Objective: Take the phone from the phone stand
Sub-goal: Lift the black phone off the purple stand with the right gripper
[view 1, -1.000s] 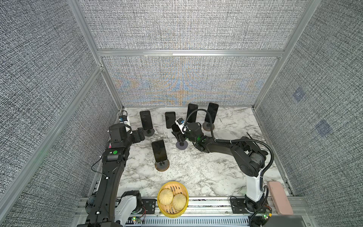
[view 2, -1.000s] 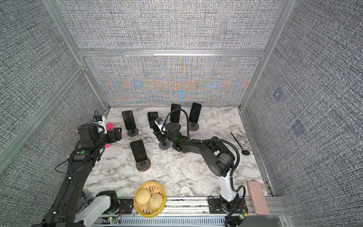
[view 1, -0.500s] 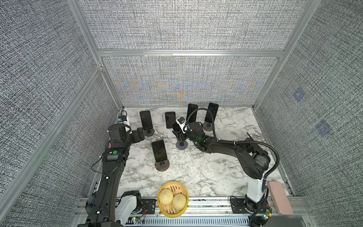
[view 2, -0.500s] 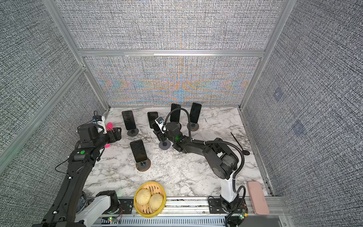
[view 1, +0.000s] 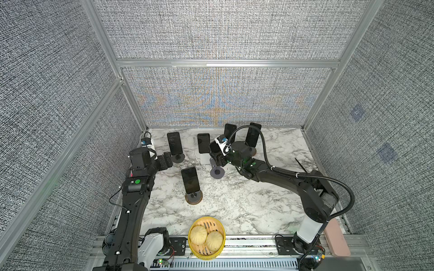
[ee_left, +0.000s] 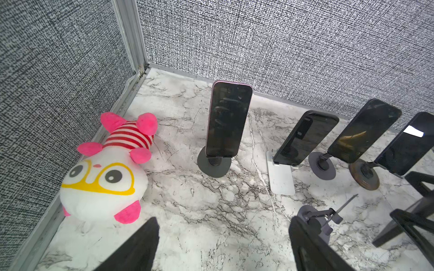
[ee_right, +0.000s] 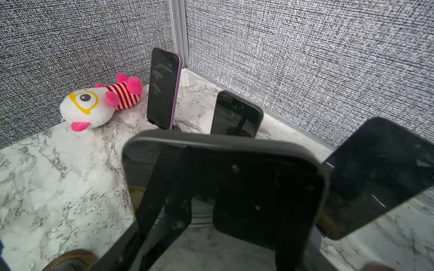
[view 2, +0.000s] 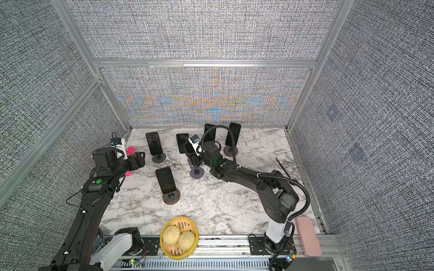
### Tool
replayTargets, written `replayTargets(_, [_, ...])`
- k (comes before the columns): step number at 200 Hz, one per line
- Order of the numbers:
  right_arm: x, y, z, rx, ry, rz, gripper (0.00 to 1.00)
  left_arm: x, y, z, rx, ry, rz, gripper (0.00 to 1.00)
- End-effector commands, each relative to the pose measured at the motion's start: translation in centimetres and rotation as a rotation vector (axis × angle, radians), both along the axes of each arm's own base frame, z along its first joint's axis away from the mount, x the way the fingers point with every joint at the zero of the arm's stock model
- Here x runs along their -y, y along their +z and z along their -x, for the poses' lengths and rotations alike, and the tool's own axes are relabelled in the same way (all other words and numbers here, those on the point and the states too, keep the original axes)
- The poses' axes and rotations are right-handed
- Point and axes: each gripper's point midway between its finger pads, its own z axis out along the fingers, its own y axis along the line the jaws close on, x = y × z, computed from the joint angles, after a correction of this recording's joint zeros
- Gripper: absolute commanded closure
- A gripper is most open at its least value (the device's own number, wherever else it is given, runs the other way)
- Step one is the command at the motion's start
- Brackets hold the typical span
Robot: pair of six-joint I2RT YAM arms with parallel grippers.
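Note:
My right gripper [view 1: 217, 155] [ee_right: 223, 234] is shut on a dark phone [view 1: 213, 147] [ee_right: 223, 183], gripping it by its side edges with the screen filling the right wrist view. Just in front of and below it stands a phone stand [view 1: 217, 174] [ee_left: 314, 218] with a dark grey round base; its cradle looks bare in the left wrist view. My left gripper [view 1: 168, 159] [ee_left: 223, 246] hangs open over bare marble at the left, nothing between its fingers [ee_left: 141, 246].
Several other phones rest on stands: back left [view 1: 173, 145], on a white stand [view 1: 203, 143], two at the back [view 1: 229, 131] [view 1: 253, 135], and one at the middle front [view 1: 190, 179]. A plush toy [ee_left: 105, 178] lies by the left wall. A bun steamer [view 1: 206, 237] sits at the front edge.
The right arm's elbow has swung to the right while its gripper, with the phone, shifted slightly up and back from the grey stand. The left arm has barely moved.

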Motion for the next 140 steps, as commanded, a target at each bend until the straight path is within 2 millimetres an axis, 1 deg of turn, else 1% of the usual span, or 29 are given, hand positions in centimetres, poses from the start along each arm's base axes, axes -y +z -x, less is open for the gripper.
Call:
replayTargets(1, [2.3,0.0,0.1,-0.072,-0.067,0.022,0.41,0.1,0.3,-0.3,0.014,-0.003,0.015,0.13])
replayTargets(20, [4.4,0.0,0.5,-0.123,-0.109,0.046,0.42,0.2,0.2,-0.3,0.011,-0.006,0.021,0.13])
replayTargets(26, [5.1,0.0,0.7,-0.142,-0.123,0.056,0.42,0.2,0.2,-0.3,0.011,-0.004,0.022,0.13])
replayTargets(29, [5.6,-0.4,0.7,-0.160,-0.135,0.068,0.42,0.2,0.2,-0.3,0.010,-0.004,0.022,0.13])
replayTargets(30, [5.7,-0.1,0.7,-0.156,-0.138,0.063,0.42,0.2,0.2,-0.3,0.010,-0.004,0.022,0.13])
replayTargets(43, [7.5,-0.5,1.1,-0.217,-0.178,0.082,0.42,0.2,0.1,-0.3,0.008,-0.004,0.024,0.13])
replayTargets(45, [7.8,-0.3,1.0,-0.221,-0.186,0.076,0.42,0.2,0.1,-0.3,0.008,-0.004,0.023,0.13])
replayTargets(49, [8.5,-0.7,1.3,-0.255,-0.202,0.090,0.42,0.2,0.1,-0.3,0.008,-0.004,0.023,0.13])
replayTargets(55, [9.4,-0.7,1.4,-0.287,-0.229,0.087,0.43,0.2,0.1,-0.3,0.008,-0.004,0.025,0.13])
replayTargets(76, [13.0,-1.8,2.5,-0.444,-0.319,0.089,0.45,0.2,0.1,-0.3,0.009,-0.003,0.025,0.14])
replayTargets(79, [13.4,-1.7,2.4,-0.455,-0.331,0.082,0.45,0.3,0.1,-0.3,0.009,-0.005,0.026,0.14])
replayTargets(80, [13.7,-2.0,2.7,-0.472,-0.338,0.091,0.46,0.3,0.2,-0.3,0.010,-0.004,0.026,0.14])
replayTargets(81, [13.8,-1.8,2.6,-0.471,-0.343,0.085,0.46,0.2,0.2,-0.3,0.009,-0.004,0.026,0.14])
replayTargets(88, [15.0,-2.3,3.1,-0.520,-0.377,0.104,0.46,0.3,0.1,-0.3,0.009,-0.003,0.028,0.14])
replayTargets(108, [18.0,-3.2,4.2,-0.600,-0.453,0.163,0.49,0.3,0.1,-0.3,0.006,-0.006,0.032,0.14])
replayTargets(126, [20.3,-4.0,5.0,-0.664,-0.490,0.181,0.51,0.3,0.1,-0.3,0.005,-0.007,0.033,0.14])
replayTargets(140, [21.9,-4.7,5.4,-0.712,-0.506,0.180,0.58,0.3,0.0,-0.3,0.004,-0.007,0.034,0.14])
